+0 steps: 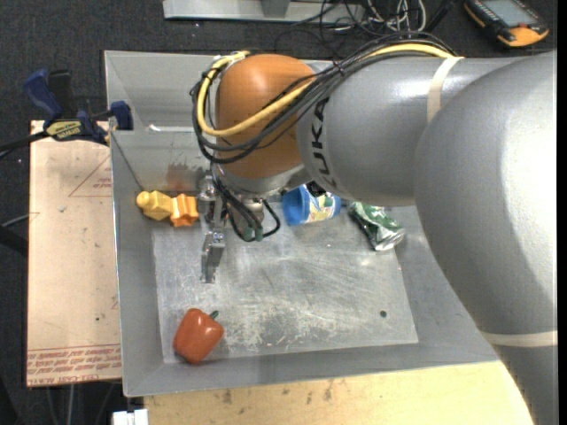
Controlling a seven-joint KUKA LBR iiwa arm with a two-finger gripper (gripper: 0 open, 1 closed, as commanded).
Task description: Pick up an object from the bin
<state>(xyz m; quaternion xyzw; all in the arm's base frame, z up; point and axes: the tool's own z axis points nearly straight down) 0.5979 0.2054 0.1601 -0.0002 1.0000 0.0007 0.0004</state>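
Arm, with its orange wrist cover, reaches over the grey metal bin from the right. End effector hangs above bare bin floor; whether it is spread or pressed together cannot be told. 4 loose items noted:
- Blue container: just right of the end effector.
- Crumpled green can: further right.
- Red toy pepper: below the end effector, apart.
- Yellow-orange toy: nearest, upper left.

Dark, speckled carpet floor from 9 round to 12 o'clock; at 12, a flat grey metal base; toward 1, tangled black cables beside an orange-and-black handheld controller, both on that floor
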